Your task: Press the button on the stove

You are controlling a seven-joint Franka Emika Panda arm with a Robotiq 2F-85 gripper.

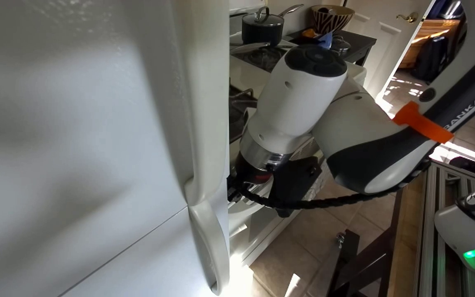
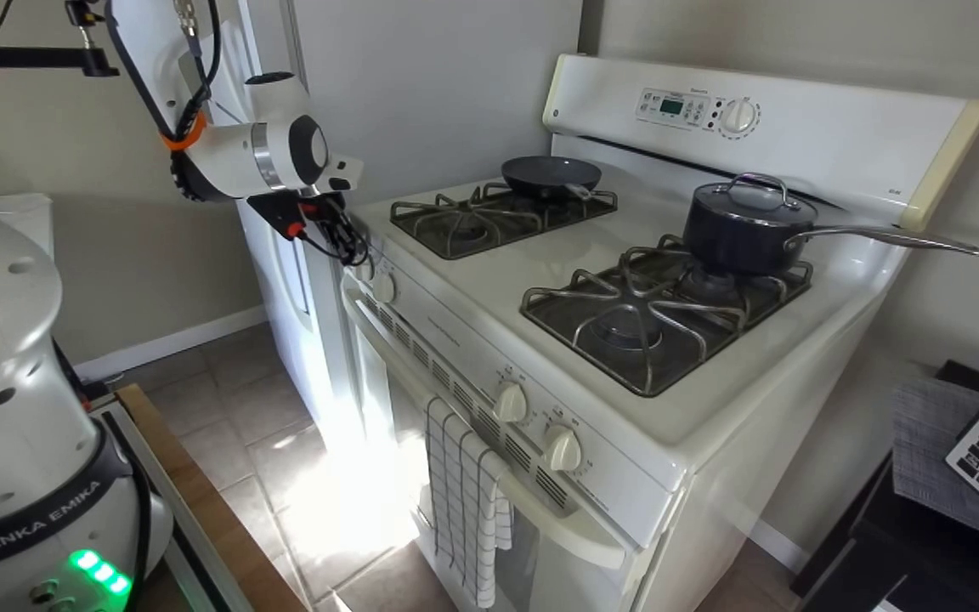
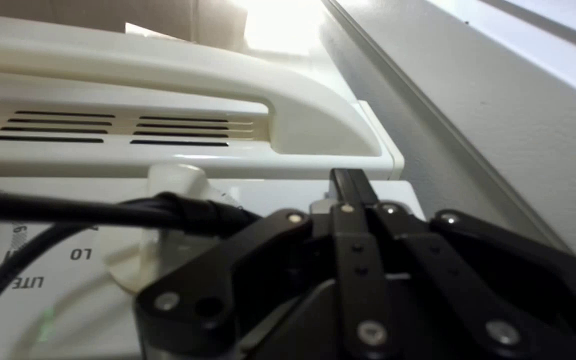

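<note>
The white stove (image 2: pixel 498 276) has black burner grates and round white knobs (image 2: pixel 511 402) on its front panel. Its back panel carries a small keypad (image 2: pixel 693 110) and a round dial (image 2: pixel 738 116). My gripper (image 2: pixel 355 242) is at the stove's far front corner, by the knobs nearest the tall white panel. In the wrist view my gripper (image 3: pixel 352 185) is shut, its fingertips together with nothing between them, in front of the control panel's end. A white knob (image 3: pixel 178 180) is left of the fingers, partly hidden by a cable. Whether the tips touch the panel cannot be told.
A tall white panel (image 2: pixel 438 93) with handles (image 1: pixel 204 103) stands beside the stove, close to my gripper. The white oven-door handle (image 3: pixel 318 115) runs below the controls. A black cable (image 3: pixel 193 215) hangs from my wrist. A pot (image 2: pixel 744 225), pan (image 2: pixel 540 174) and towel (image 2: pixel 464 501) are there.
</note>
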